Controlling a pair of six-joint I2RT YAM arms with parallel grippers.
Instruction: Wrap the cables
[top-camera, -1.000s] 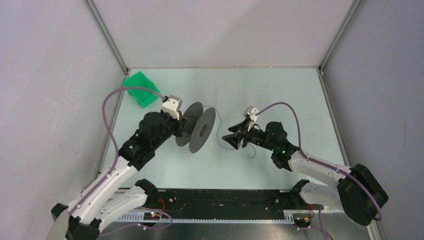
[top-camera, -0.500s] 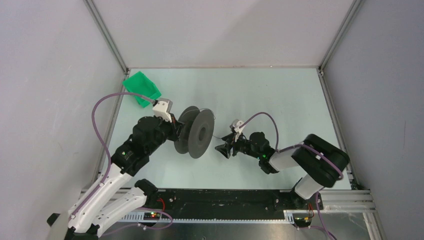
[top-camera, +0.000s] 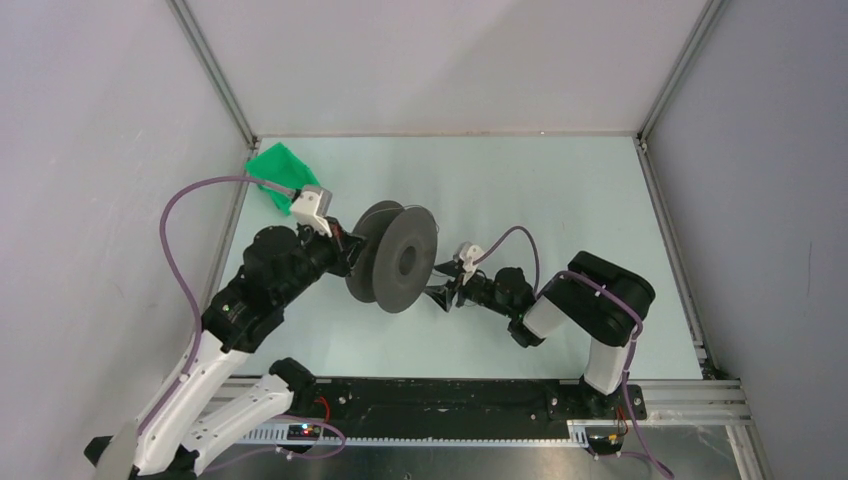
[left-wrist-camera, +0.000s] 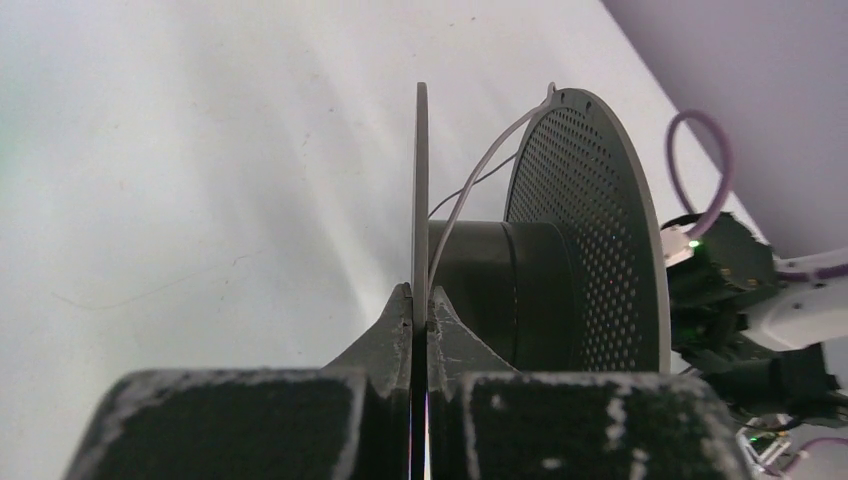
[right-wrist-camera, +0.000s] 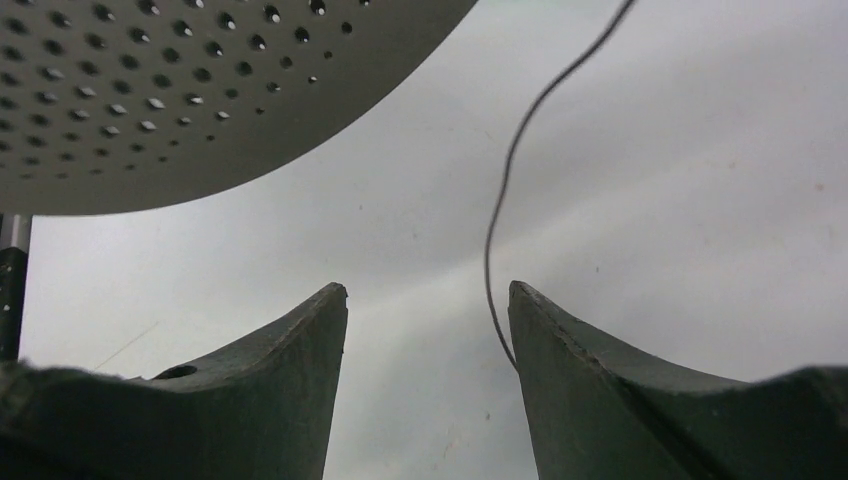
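A grey spool (top-camera: 392, 258) with two perforated flanges is held up on edge left of the middle of the table. My left gripper (top-camera: 345, 262) is shut on the rim of its near flange (left-wrist-camera: 421, 200), pinched between the fingertips (left-wrist-camera: 421, 305). The thin cable (left-wrist-camera: 480, 170) rises from the dark core (left-wrist-camera: 480, 270) and passes over the far flange's rim. My right gripper (top-camera: 440, 298) is open, just right of the spool. In the right wrist view the cable (right-wrist-camera: 520, 150) hangs between the open jaws (right-wrist-camera: 428, 290), close to the right finger (right-wrist-camera: 560, 340). The flange (right-wrist-camera: 200, 90) fills the top left.
A green bin (top-camera: 282, 175) sits at the back left corner, behind the left arm. Metal frame posts (top-camera: 215, 75) and grey walls close in the table on three sides. Purple hoses (top-camera: 175, 225) loop off both arms.
My right gripper has moved left, close to the spool, with its arm folded in. My left arm has shifted left and turned the spool, so its flange face shows more.
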